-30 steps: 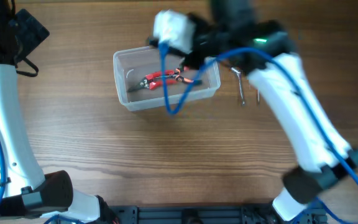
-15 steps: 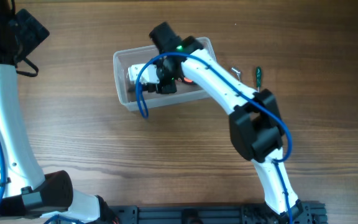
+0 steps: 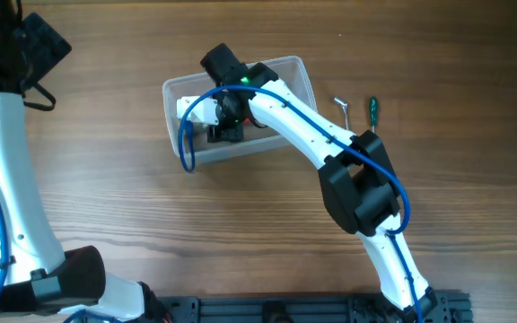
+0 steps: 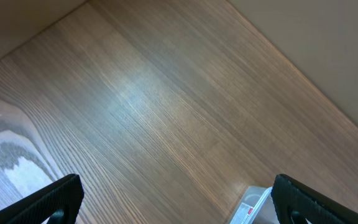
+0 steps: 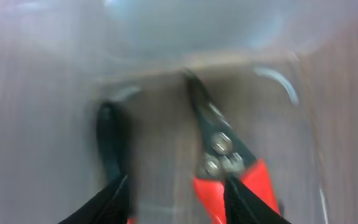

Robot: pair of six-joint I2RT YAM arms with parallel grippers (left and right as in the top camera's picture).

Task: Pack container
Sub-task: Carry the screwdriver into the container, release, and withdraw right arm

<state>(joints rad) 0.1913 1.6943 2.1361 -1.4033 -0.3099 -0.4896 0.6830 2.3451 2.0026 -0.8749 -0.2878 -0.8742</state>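
The clear plastic container (image 3: 293,70) stands at the back middle of the table. My right gripper (image 3: 226,128) reaches down into its left half. In the right wrist view the right gripper (image 5: 174,190) is open over the container floor. Red-handled pliers (image 5: 219,155) lie under it, one red handle between the fingers, the other by the right finger (image 5: 248,202). A dark slim tool (image 5: 109,146) lies ahead of the left finger. My left gripper (image 4: 179,199) is open and empty, high over bare table; a corner of the container (image 4: 253,208) shows there.
A metal hex key (image 3: 344,112) and a green-handled screwdriver (image 3: 372,109) lie on the table just right of the container. The left arm (image 3: 7,161) runs along the table's left edge. The right arm's blue cable (image 3: 185,148) hangs over the container's front left wall.
The right arm has gone down inside the container, over the pliers. The left arm has not moved.
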